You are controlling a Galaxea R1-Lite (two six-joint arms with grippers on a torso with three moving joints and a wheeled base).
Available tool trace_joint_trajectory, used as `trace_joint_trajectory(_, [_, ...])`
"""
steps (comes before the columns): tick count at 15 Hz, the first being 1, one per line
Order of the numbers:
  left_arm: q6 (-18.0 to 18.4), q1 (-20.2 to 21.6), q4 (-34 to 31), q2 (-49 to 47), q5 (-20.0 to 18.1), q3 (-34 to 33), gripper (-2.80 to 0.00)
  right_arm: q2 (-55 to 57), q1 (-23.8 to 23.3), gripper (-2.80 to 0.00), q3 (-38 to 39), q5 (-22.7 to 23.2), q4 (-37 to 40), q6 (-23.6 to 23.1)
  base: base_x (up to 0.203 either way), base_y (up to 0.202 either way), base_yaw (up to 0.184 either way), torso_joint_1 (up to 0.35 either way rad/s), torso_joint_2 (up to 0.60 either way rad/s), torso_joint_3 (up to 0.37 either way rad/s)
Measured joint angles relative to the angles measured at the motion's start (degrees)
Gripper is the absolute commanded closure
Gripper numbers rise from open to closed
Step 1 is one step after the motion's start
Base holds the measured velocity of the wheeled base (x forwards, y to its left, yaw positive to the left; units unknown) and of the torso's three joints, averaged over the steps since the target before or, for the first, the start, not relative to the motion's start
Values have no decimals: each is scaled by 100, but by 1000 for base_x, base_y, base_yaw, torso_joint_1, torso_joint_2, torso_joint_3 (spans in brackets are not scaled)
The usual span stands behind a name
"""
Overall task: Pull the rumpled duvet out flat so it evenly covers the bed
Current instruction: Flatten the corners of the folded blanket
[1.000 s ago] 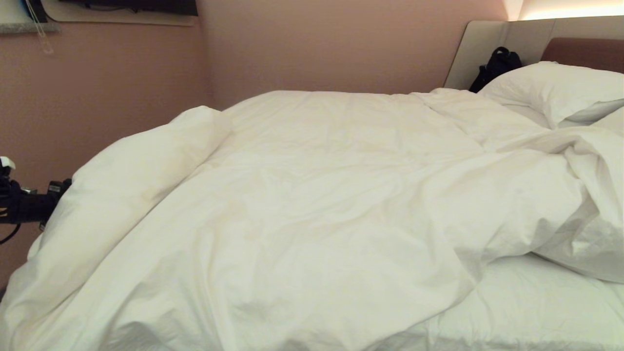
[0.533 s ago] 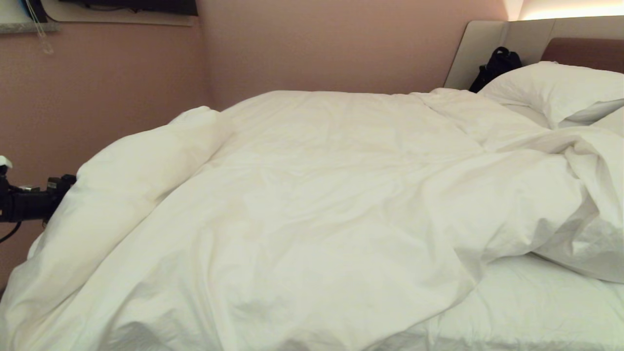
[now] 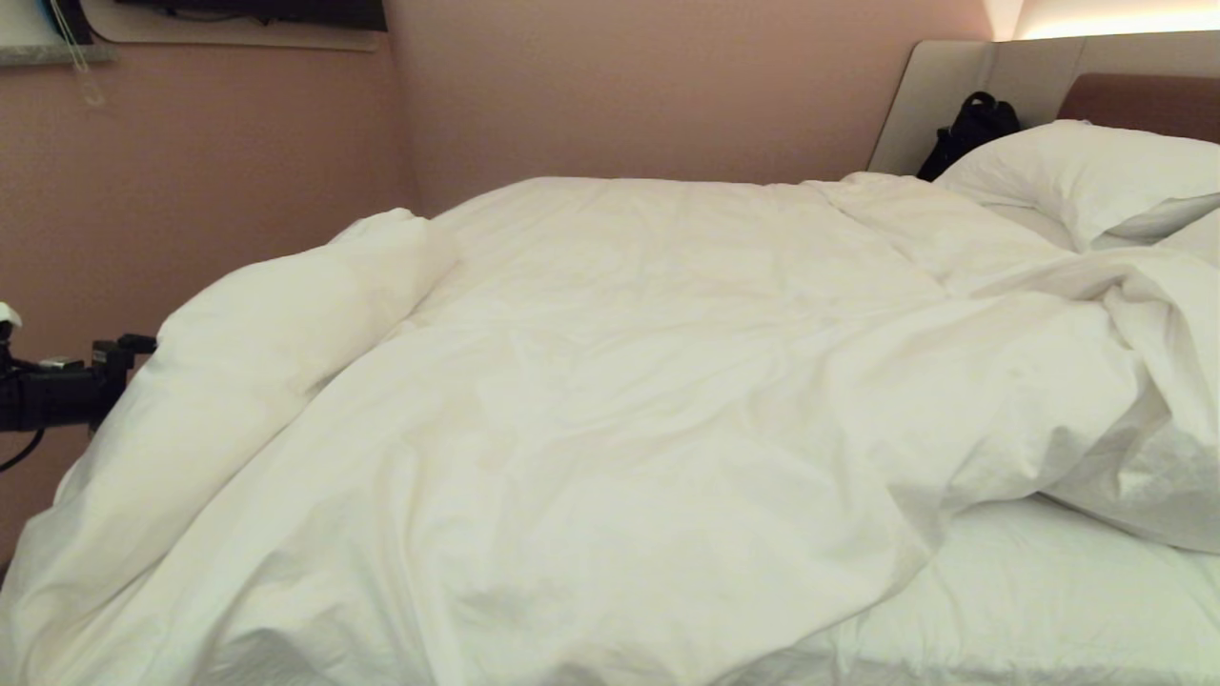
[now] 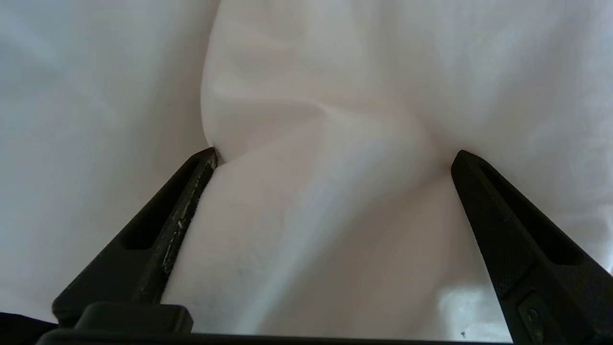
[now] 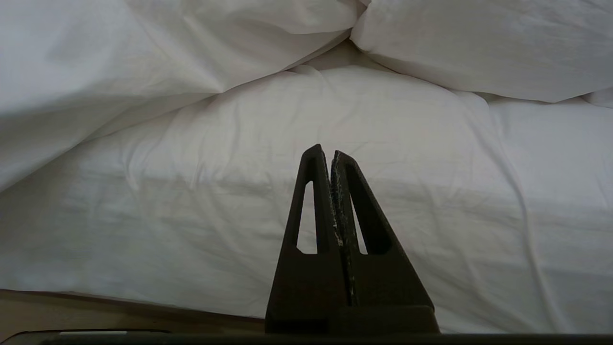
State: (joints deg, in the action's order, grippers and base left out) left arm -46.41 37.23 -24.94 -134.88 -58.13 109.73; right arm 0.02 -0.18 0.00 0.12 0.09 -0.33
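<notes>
The white puffy duvet [image 3: 620, 381] lies rumpled across the bed [image 3: 1048, 591]. It is bunched into a thick roll along the left edge and folded back at the right, baring the sheet there. My left arm [image 3: 57, 391] reaches in from the far left against that roll. My left gripper [image 4: 335, 154] is open, its two black fingers [image 4: 158, 239] wide apart with a fold of duvet [image 4: 311, 96] bulging between them. My right gripper [image 5: 330, 153] is shut on nothing and hangs over white bedding.
Plump white pillows [image 3: 1077, 176] lie at the back right before the padded headboard [image 3: 1144, 100]. A black bag [image 3: 972, 129] sits behind them. A pink wall [image 3: 191, 191] runs close along the bed's far side.
My left wrist has tipped upward a little against the left roll of duvet, which has puffed up slightly. The right arm has not moved.
</notes>
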Motion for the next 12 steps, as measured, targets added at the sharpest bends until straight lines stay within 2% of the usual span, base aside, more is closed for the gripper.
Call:
trace_joint_trajectory(3, [16, 2, -103, 16, -282, -2, -280, 0, 0, 0, 0, -2, 1, 0, 0, 0, 0, 0, 0, 0])
trace_joint_trajectory(4, [10, 2, -110, 26, -314, -2, 0, 0, 0, 0, 0, -2, 1, 0, 0, 0, 0, 0, 0, 0])
trace_joint_trajectory(12, [0, 0, -143, 103, -316, 5, 0, 0, 0, 0, 0, -2, 1, 2, 0, 0, 0, 0, 0, 0])
